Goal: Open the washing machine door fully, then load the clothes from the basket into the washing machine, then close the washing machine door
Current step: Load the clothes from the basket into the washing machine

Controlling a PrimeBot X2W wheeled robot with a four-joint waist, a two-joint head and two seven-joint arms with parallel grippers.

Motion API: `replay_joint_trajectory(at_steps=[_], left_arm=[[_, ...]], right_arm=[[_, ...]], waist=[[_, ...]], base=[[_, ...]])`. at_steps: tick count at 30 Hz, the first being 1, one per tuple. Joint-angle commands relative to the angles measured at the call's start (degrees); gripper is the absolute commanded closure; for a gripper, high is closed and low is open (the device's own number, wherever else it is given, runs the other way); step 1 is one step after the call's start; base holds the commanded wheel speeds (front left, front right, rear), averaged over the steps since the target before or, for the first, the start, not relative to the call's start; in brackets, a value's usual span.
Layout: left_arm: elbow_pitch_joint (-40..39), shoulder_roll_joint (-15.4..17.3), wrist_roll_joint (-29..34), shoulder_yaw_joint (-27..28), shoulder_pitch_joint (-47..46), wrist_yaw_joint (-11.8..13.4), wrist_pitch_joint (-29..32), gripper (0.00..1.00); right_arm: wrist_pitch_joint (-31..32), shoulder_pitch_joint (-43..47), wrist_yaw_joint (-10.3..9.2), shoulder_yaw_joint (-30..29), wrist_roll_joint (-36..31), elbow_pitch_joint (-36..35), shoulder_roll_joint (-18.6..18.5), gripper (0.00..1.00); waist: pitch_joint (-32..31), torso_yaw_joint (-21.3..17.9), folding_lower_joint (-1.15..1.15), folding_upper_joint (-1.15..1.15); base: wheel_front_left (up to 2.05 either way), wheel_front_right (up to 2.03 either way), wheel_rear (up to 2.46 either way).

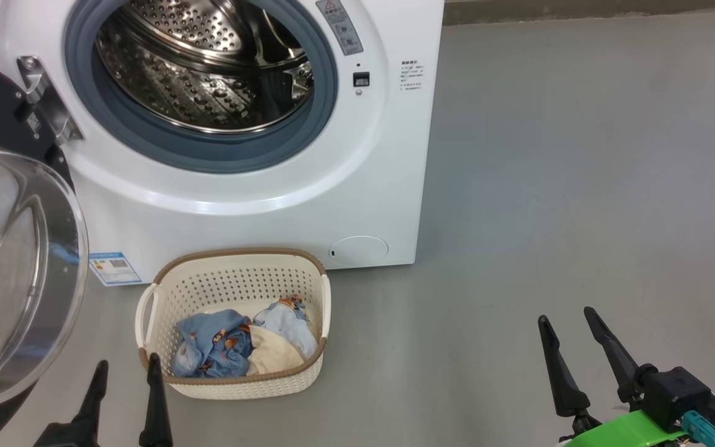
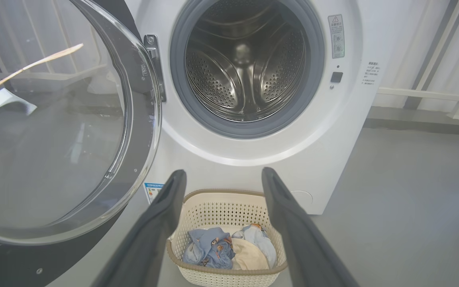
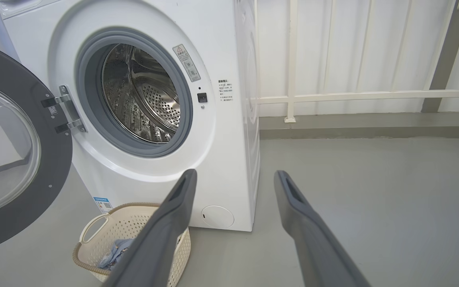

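Observation:
The white washing machine (image 1: pixel 270 205) (image 2: pixel 253 159) (image 3: pixel 229 151) stands ahead with its steel drum bare. Its round door (image 1: pixel 16 273) (image 2: pixel 54 131) (image 3: pixel 10 151) is swung wide open to the left on its hinge. On the floor in front sits the cream basket (image 1: pixel 233 279) (image 2: pixel 221 207) (image 3: pixel 106 223) holding the clothes (image 1: pixel 239 344) (image 2: pixel 225 249) (image 3: pixel 114 253): blue printed, light blue and cream pieces. My left gripper (image 1: pixel 125 366) (image 2: pixel 221 175) hovers open just near of the basket's left end. My right gripper (image 1: pixel 567 320) (image 3: pixel 233 175) hangs open over bare floor, well right of the basket.
Grey floor (image 1: pixel 581 186) stretches to the right of the machine. A white panelled wall with a low rail (image 3: pixel 353 95) runs behind. The open door juts out at the left, close to my left arm.

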Motion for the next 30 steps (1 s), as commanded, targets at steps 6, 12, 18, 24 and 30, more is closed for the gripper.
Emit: replay_joint_trajectory(at_steps=[6,12,18,24,30], left_arm=[[-1.7,1.2,0.0,1.9,-1.8,0.9,-0.6,0.0],[-1.3,1.6,-0.3,2.2,-2.2,1.1,-0.9,0.0],[-1.0,1.6,-0.9,2.3,-2.5,1.3,-1.1,0.0],[-0.9,1.7,-1.5,2.2,-2.5,1.3,-1.1,0.0],[-0.7,1.9,-1.9,2.4,-2.6,1.6,-1.3,0.0]], right_arm=[[-0.7,-0.7,0.09,0.8,-0.5,-1.3,0.0,0.0],[-0.7,-1.0,0.09,0.8,-0.5,-1.3,0.0,0.0],[-0.7,-1.2,0.09,1.0,-0.4,-1.1,0.0,0.0],[-0.7,-1.3,0.09,1.1,-0.2,-1.0,0.0,0.0],[-0.7,-1.3,0.09,1.0,-0.2,-1.1,0.0,0.0]], waist=[[0.7,0.8,0.0,0.0],[1.2,1.3,0.0,0.0],[1.5,1.7,0.0,0.0],[1.4,2.0,0.0,0.0],[1.7,2.6,0.0,0.0]], base=[[0.0,0.0,0.0],[0.0,0.0,0.0],[0.23,-0.23,0.0],[1.02,-1.02,0.0],[1.83,-1.83,0.0]])
